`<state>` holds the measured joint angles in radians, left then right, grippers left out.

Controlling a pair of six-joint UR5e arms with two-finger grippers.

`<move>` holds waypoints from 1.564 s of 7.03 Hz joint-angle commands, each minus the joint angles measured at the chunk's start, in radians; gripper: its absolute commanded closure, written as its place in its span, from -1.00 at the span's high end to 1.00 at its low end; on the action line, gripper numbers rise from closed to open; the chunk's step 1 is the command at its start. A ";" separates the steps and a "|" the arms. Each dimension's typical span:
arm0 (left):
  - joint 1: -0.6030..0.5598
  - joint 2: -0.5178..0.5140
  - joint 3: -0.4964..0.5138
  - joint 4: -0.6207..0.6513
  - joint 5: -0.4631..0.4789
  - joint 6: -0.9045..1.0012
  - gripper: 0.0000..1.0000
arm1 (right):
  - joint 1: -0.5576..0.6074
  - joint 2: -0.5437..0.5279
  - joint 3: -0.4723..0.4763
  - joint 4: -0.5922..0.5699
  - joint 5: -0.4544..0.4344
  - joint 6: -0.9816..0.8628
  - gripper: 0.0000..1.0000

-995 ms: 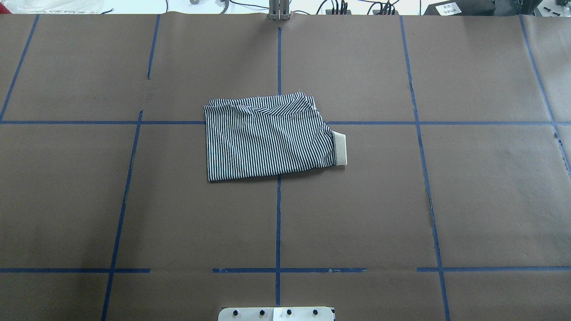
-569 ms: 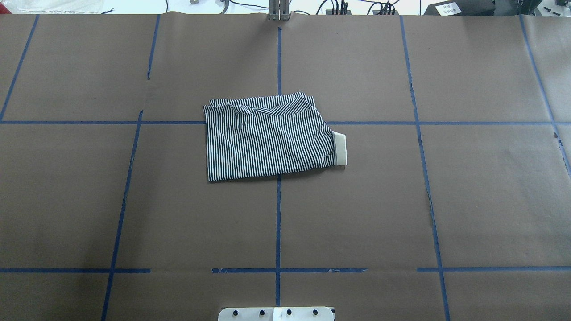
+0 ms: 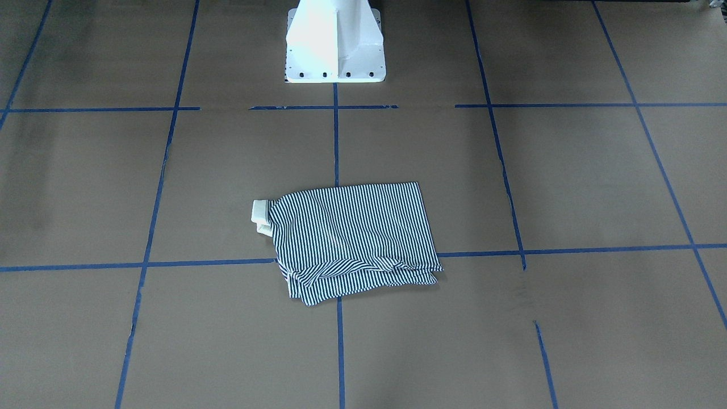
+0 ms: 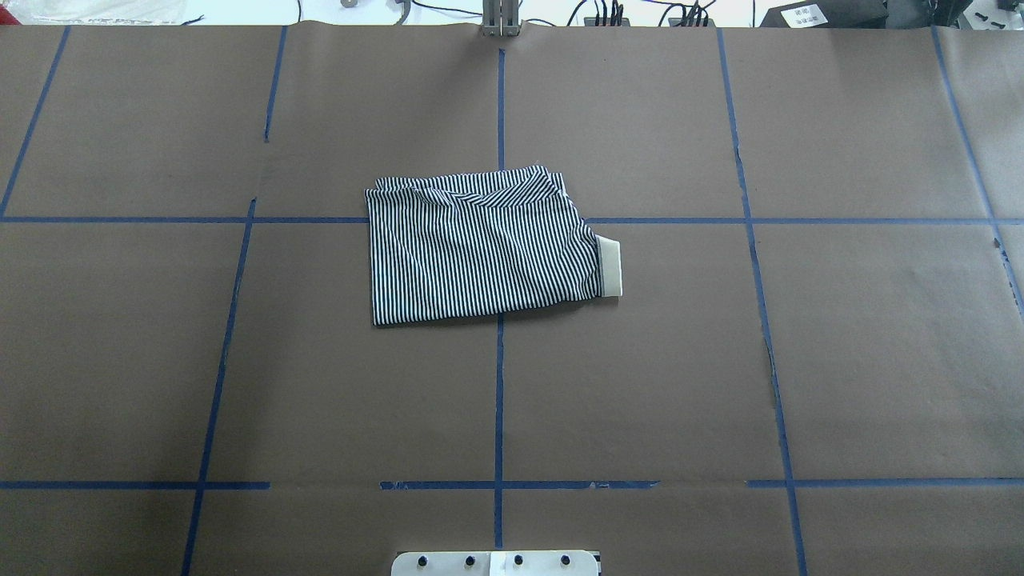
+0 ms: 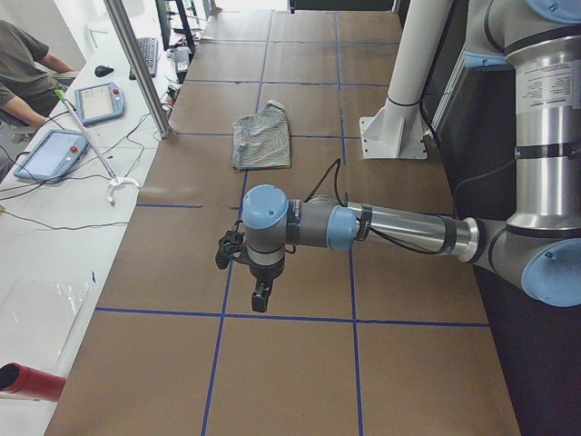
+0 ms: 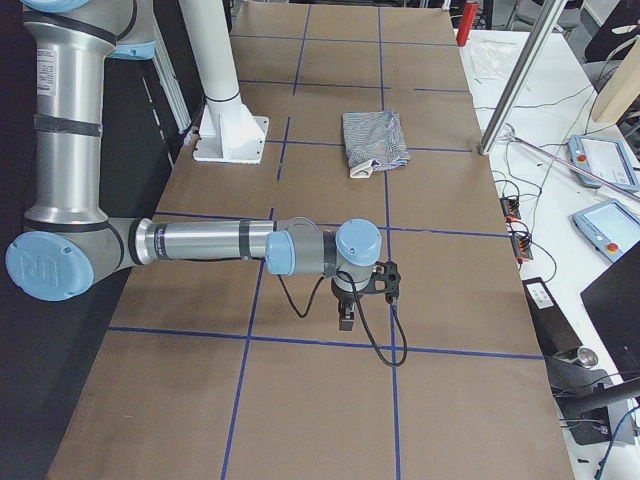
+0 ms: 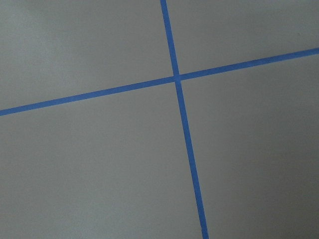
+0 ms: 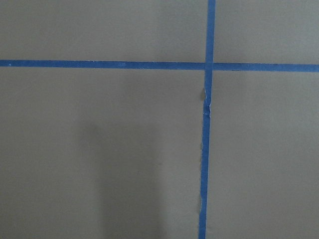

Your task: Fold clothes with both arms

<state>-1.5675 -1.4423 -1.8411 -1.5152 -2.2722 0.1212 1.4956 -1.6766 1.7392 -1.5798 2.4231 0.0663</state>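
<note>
The clothes are one striped navy-and-white shirt [image 4: 480,248], folded into a compact rectangle at the middle of the brown table. Its cream collar [image 4: 610,268] sticks out at the right edge. The front-facing view shows the shirt [image 3: 352,238] with the collar [image 3: 260,211] on the left. My left gripper [image 5: 260,295] hangs well above bare table, far from the shirt [image 5: 261,141]. My right gripper [image 6: 346,318] hangs likewise at the other end, away from the shirt [image 6: 372,140]. I cannot tell whether either is open or shut. Both wrist views show only paper and tape.
Blue tape lines [image 4: 499,400] grid the brown paper. The white pedestal base [image 3: 335,45] stands at the robot's side of the table. A side bench holds teach pendants [image 5: 100,102], cables and a metal post [image 5: 136,64]; a person [image 5: 23,68] sits there.
</note>
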 commanded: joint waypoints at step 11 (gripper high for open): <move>-0.002 0.054 -0.001 -0.016 -0.133 0.003 1.00 | 0.000 0.008 0.026 0.020 -0.095 0.010 1.00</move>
<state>-1.5687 -1.3893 -1.8477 -1.5294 -2.3777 0.1242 1.4956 -1.6690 1.7625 -1.5572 2.3206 0.0767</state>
